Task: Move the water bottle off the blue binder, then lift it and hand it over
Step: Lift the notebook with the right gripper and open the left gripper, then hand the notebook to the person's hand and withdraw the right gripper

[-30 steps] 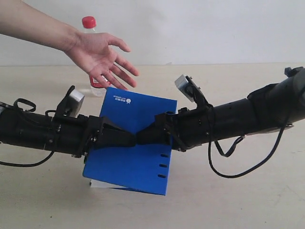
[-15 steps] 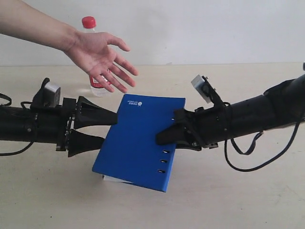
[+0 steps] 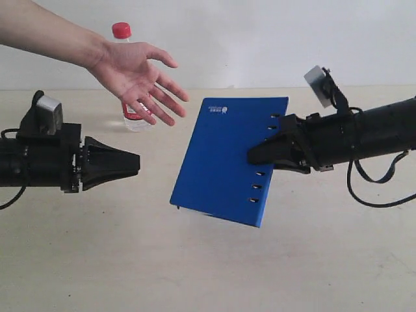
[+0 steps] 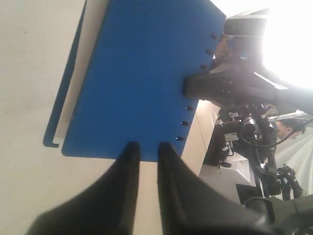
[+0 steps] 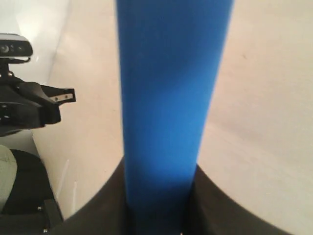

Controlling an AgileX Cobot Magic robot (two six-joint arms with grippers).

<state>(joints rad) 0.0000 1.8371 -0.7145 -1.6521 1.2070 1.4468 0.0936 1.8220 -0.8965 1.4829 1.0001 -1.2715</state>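
At frame center the blue binder [image 3: 224, 156] hangs tilted, its slotted edge clamped in the right gripper [image 3: 253, 156]. At left, the left gripper [image 3: 135, 162] is empty, jaws nearly together; upper left, the water bottle [image 3: 121, 30] stands behind an open hand [image 3: 133, 75].

Left hand [image 3: 135, 162] withdrew; right hand [image 3: 251, 156] raised binder [image 3: 221, 149].

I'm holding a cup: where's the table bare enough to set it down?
Bare: the table strip in front of the blue binder, and the gap between it and the left gripper. Crowded: at the back, where a hand hovers by the water bottle.
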